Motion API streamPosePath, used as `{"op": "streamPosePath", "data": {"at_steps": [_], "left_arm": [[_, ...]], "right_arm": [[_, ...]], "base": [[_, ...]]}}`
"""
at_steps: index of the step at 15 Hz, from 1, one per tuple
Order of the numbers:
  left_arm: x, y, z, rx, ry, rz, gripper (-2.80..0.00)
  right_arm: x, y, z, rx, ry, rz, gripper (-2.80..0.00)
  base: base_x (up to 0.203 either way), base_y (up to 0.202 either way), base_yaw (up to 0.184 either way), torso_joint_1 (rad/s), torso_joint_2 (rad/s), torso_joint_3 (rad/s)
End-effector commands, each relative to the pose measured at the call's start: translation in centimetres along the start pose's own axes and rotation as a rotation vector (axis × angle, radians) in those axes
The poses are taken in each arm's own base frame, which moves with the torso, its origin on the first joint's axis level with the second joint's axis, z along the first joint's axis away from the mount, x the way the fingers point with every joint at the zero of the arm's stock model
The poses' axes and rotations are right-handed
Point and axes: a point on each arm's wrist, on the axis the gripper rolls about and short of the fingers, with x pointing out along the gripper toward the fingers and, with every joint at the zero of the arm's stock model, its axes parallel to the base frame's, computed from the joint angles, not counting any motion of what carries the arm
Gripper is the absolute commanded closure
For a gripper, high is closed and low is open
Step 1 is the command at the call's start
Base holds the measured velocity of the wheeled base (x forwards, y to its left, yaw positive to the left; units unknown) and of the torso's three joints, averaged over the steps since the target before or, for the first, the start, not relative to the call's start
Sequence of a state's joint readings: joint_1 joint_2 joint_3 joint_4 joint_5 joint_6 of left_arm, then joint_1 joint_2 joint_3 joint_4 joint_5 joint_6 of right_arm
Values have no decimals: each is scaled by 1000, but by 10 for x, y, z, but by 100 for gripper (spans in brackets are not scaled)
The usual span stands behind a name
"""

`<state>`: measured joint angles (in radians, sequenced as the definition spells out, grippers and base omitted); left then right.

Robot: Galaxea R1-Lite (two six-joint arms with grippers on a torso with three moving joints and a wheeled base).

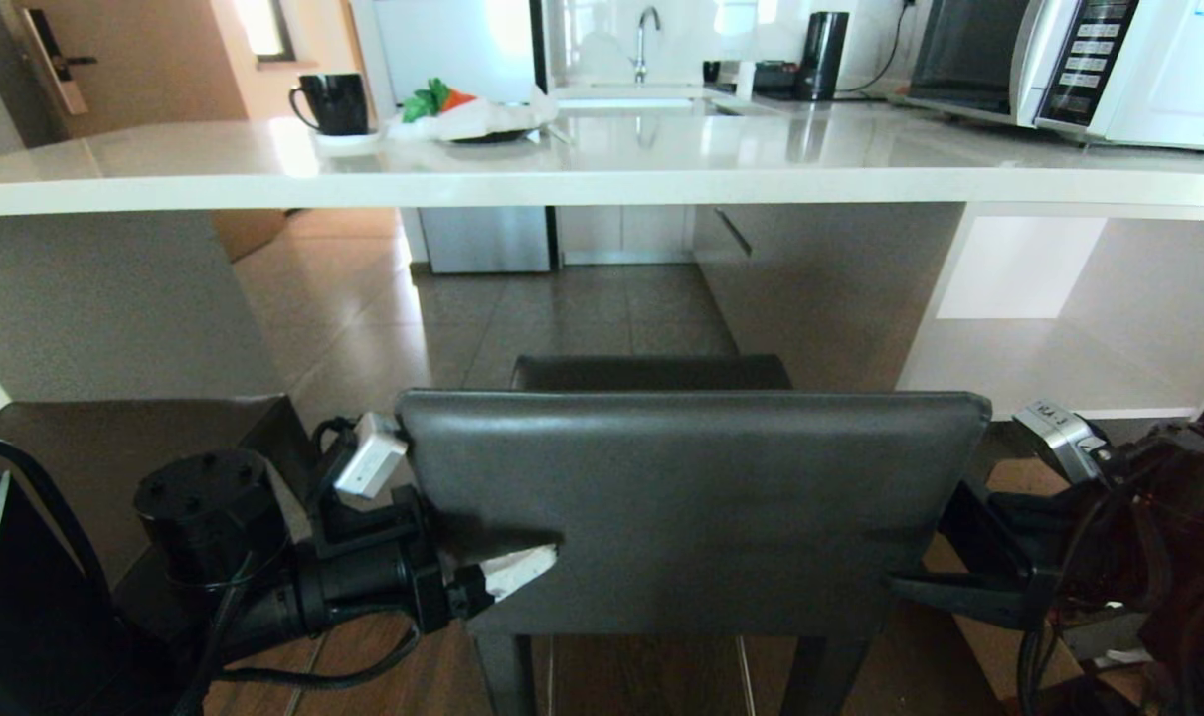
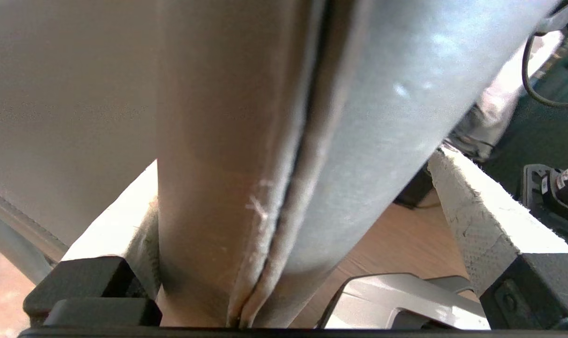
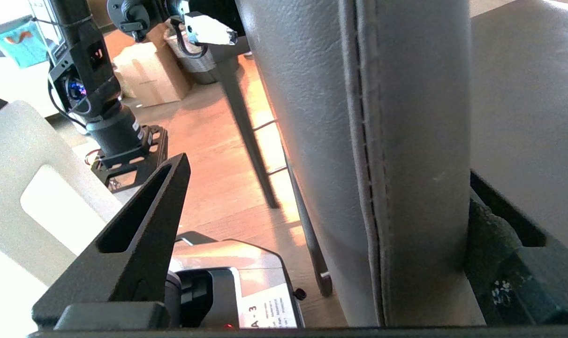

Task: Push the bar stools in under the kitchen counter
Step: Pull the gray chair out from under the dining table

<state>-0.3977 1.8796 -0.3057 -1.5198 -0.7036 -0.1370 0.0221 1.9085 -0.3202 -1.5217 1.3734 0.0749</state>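
- Head view: I see one bar stool (image 1: 691, 507) filling the lower centre of the frame, its dark grey backrest facing me and its seat poking out behind the top edge, toward the kitchen counter (image 1: 602, 184) that runs across the upper part of the frame.
- The stool sits short of the counter edge; bare tiled floor (image 1: 522, 318) shows between them in the middle of the frame.
- A second stool's (image 1: 124, 438) dark seat shows at lower left, beside the left arm.
- My left gripper (image 1: 482, 542) is at the lower left edge of the backrest, jaws spread wide and straddling that edge; one white padded finger (image 1: 517, 569) lies against the rear face.
- Left wrist view: the backrest's seamed edge stands between the two fingers, one white pad (image 2: 480, 220) off to the right with a gap, so I read it as spread, not clamping.
- My right gripper (image 1: 935, 557) is at the lower right edge of the backrest, a black finger (image 1: 959, 594) reaching in along the back.
- Right wrist view: the backrest edge fills the space between the black fingers, with the left finger (image 3: 138, 234) well clear of the leather; the jaws stand apart around it.
- On the counter at upper left sit a black mug (image 1: 333, 102) and a plate (image 1: 482, 124); a microwave (image 1: 1079, 65) is at upper right.
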Motion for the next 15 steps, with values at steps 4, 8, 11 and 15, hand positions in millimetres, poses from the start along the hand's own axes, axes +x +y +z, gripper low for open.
{"op": "streamPosePath", "data": {"at_steps": [4, 8, 11, 15], "left_arm": [[0, -1, 2, 9, -10, -5, -280], [0, 1, 3, 13, -15, -2, -280], [0, 2, 2, 11, -13, 3, -280], [-4, 4, 2, 5, -11, 20, -280]], "right_arm": [[0, 3, 1, -8, -1, 10, -280], [0, 2, 1, -8, -1, 8, -280], [0, 3, 1, -7, -1, 8, -280], [-2, 2, 1, -7, -2, 0, -280]], "base": [[-194, 0, -1, 4, 3, 1], [-187, 0, -3, 2, -1, 5], [-32, 0, -1, -2, 0, 2], [0, 0, 0, 0, 0, 0]]}}
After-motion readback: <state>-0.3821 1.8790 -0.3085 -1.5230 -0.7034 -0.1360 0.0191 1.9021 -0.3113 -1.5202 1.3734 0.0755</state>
